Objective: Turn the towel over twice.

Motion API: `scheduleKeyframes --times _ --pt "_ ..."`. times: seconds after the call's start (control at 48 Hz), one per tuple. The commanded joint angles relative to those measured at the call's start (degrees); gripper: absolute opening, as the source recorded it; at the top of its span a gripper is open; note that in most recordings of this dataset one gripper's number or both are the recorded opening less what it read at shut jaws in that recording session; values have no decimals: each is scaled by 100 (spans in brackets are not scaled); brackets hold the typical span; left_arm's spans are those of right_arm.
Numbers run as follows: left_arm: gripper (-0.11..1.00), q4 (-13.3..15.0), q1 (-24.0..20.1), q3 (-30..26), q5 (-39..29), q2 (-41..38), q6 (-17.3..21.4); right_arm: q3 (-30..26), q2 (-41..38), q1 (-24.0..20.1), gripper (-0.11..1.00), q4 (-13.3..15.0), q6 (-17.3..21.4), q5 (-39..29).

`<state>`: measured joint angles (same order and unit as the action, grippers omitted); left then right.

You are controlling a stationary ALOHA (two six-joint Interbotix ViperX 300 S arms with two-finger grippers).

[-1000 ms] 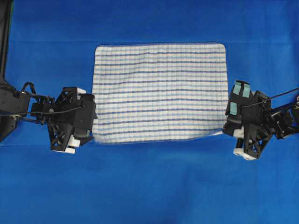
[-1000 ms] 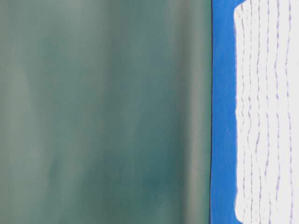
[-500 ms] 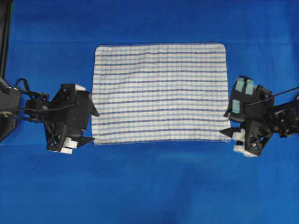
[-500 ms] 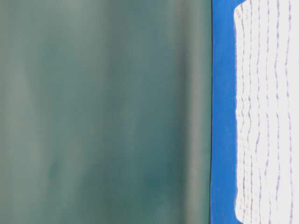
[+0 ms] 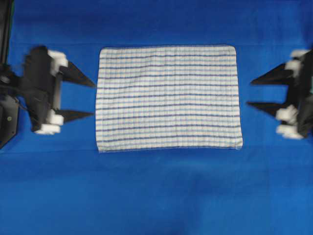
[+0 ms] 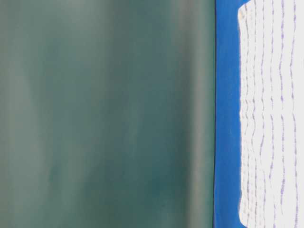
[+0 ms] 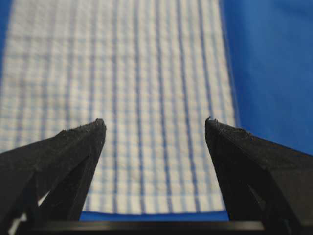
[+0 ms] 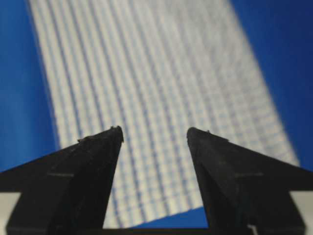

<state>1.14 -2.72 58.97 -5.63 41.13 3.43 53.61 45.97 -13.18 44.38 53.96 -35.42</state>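
The towel (image 5: 168, 97), white with thin dark-blue and light-blue stripes, lies flat and spread out in the middle of the blue table cover (image 5: 156, 196). My left gripper (image 5: 93, 99) hovers just off its left edge, open, with nothing between its fingers. My right gripper (image 5: 249, 93) hangs off the right edge, likewise open and holding nothing. In the left wrist view the towel (image 7: 142, 98) stretches away beyond the open gripper (image 7: 155, 125). The right wrist view gives the same picture: striped towel (image 8: 156, 88) past the spread gripper (image 8: 154, 131). Its bright edge (image 6: 270, 114) also appears in the table-level view.
A plain blue cloth covers the whole table around the towel. A dark-green backdrop (image 6: 104, 114) rises behind the table. Part of a black arm mount (image 5: 6, 117) stands at the far left edge.
Both grippers have let go of the towel's near corners, opened wide and drawn back outward and toward the far side. The lifted right corner has dropped and the towel lies flat.
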Motion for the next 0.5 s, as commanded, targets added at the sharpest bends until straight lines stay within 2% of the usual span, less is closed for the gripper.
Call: scheduleKeyframes --times 0.0,0.167,0.479 --pt "78 0 -132 18 -18 466 18 -44 413 9 61 114 -105 -167" --pt "78 0 -255 158 -519 1371 211 88 1099 9 61 167 -352 -562" --pt "78 0 -475 993 -773 3006 220 914 2206 9 61 158 -290 -694"
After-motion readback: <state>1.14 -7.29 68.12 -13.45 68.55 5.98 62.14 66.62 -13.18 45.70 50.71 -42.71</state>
